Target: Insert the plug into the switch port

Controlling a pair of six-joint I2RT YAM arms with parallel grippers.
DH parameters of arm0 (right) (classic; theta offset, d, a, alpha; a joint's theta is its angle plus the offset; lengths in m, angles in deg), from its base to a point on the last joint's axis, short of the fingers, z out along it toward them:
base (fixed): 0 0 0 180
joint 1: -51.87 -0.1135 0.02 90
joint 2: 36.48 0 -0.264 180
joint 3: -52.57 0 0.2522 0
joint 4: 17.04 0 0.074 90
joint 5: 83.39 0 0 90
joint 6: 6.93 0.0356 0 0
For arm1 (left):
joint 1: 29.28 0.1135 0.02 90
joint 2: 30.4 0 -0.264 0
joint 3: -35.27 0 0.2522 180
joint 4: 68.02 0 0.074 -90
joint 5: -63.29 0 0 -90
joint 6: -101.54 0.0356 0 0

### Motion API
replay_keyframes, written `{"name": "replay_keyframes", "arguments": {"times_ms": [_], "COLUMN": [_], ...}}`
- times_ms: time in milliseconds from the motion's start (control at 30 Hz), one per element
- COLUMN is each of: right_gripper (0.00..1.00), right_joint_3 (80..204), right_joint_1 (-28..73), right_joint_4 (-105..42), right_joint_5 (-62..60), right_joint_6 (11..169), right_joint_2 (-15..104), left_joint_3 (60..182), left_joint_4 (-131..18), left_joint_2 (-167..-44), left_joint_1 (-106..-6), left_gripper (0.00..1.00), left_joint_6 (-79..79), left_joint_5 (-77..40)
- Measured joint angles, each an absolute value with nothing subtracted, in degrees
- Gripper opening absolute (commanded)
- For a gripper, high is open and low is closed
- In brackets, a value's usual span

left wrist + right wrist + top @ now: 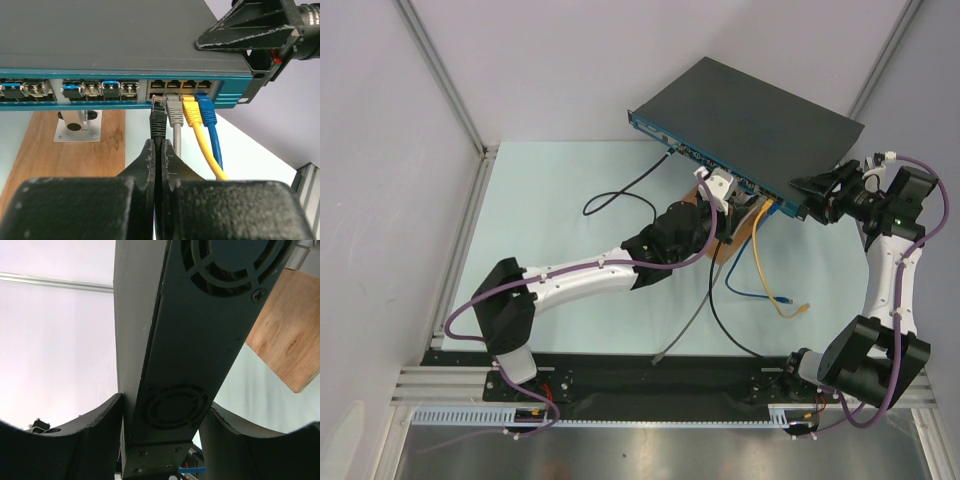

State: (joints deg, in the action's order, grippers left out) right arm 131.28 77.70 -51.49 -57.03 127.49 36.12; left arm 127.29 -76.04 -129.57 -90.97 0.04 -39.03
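My left fingers (pixel 144 167) hide the black cable (pixel 158 131) below its boot; whether the plug (pixel 158 103) has entered its socket (pixel 157 95) I cannot tell; the switch (pixel 100 35) runs off the wrist view's left edge; from above, the row on its front face is too small to count; my right fingers (pixel 95 435) are cropped at the bottom.

There is one switch (pixel 750 110), one wooden board (pixel 75 160) and two hands: left hand (pixel 158 150), right hand (pixel 817 196). Ahead of the left hand are four plugs: one black plug (pixel 158 119), one grey plug (pixel 174 112), one yellow plug (pixel 190 111), one blue plug (pixel 205 111).
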Motion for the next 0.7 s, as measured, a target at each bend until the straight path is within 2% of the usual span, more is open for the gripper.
{"name": "replay_keyframes", "arguments": {"times_ms": [700], "right_gripper": [0.0], "right_joint_3": [131.28], "right_joint_1": [77.59], "right_joint_4": [-50.92], "right_joint_5": [-56.79], "right_joint_6": [127.9], "right_joint_2": [36.14], "left_joint_3": [129.41], "left_joint_4": [-73.41], "left_joint_2": [-130.62], "left_joint_1": [-89.96], "left_gripper": [0.0], "left_joint_6": [-2.13], "left_joint_5": [-36.12]}}
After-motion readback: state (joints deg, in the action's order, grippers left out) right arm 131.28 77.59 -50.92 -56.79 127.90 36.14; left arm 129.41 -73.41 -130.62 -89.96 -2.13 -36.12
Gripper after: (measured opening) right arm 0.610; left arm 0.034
